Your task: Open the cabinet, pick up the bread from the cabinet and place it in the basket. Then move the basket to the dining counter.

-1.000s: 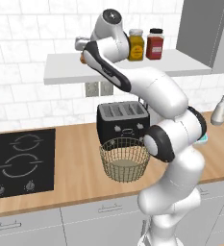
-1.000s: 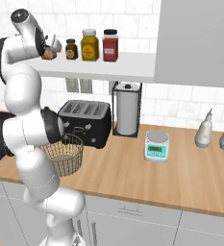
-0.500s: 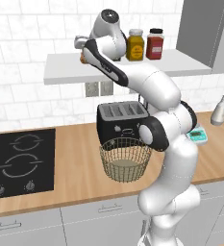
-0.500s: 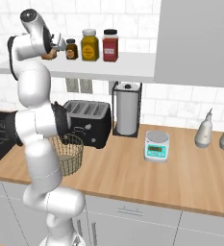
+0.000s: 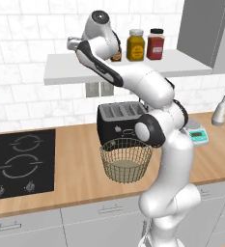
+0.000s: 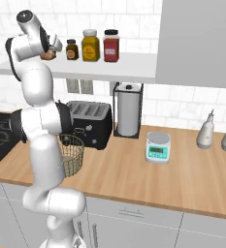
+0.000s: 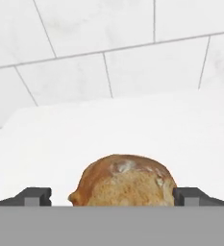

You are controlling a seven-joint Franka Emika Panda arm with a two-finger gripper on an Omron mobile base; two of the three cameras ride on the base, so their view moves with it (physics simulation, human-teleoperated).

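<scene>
Reaching high: gripper (image 7: 111, 197) jaws spread wide, a fingertip (image 7: 34, 196) either side of the bread (image 7: 125, 180), not pinching it.
Bread: on the white shelf (image 5: 75, 72), before the tiled wall.
Beside it: brown jar (image 6: 72, 49), yellow jar (image 6: 90, 45), red jar (image 6: 111, 46).
Below: basket (image 5: 126, 160) on the wood counter (image 5: 75, 164), just in front of the black toaster (image 5: 116, 120); the arm's elbow overlaps both.
Farther right: paper towel roll (image 6: 128, 110), scale (image 6: 158, 147).

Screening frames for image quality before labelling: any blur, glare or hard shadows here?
Hand view: the round tan-brown crusty bun is sharp between the open end effector tips, though the white shelf looks washed out, with little shading. Left base view: even, flat light, only a soft shadow under the tan wire-mesh basket. Right base view: no glare or blur.
</scene>
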